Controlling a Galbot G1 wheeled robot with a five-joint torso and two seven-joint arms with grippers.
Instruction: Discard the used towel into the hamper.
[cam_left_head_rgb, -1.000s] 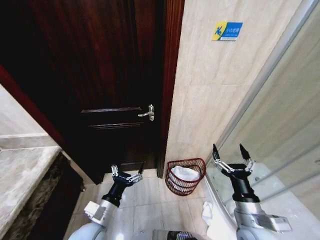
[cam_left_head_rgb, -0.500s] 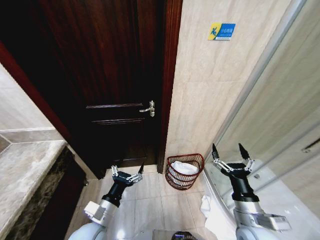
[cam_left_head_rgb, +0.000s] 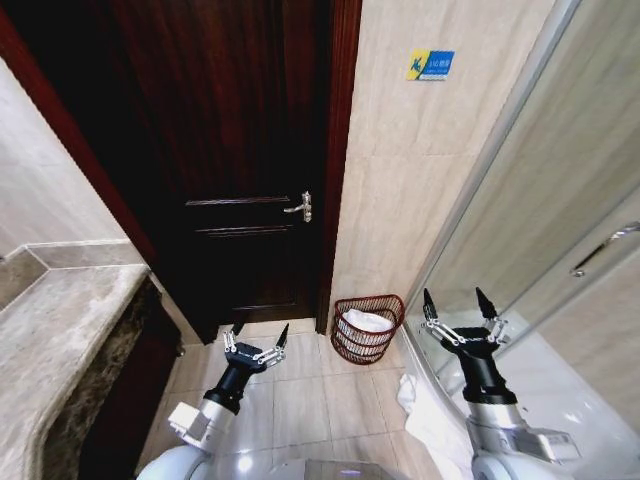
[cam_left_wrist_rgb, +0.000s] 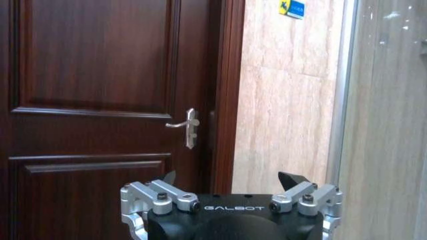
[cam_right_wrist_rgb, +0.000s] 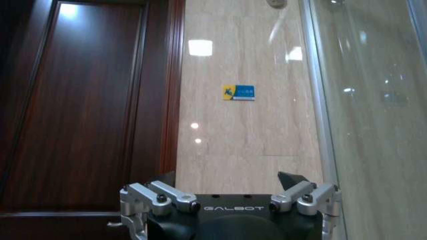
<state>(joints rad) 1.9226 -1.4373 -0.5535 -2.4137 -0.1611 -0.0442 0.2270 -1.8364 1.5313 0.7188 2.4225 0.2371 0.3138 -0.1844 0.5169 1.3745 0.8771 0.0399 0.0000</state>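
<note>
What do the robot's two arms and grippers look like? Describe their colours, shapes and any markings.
The left gripper and right gripper match: a black housing with GALBOT lettered in white, silver metal linkages with bolts, and two thin black pointed fingers. Behind each, a black wrist joins a rounded silver-grey arm segment.

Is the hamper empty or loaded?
Loaded: white cloth lies inside the hamper, standing upright on the floor by the door frame.

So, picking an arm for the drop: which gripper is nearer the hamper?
Right, narrowly. The right gripper is just right of the hamper; the left gripper sits farther to its left.
</note>
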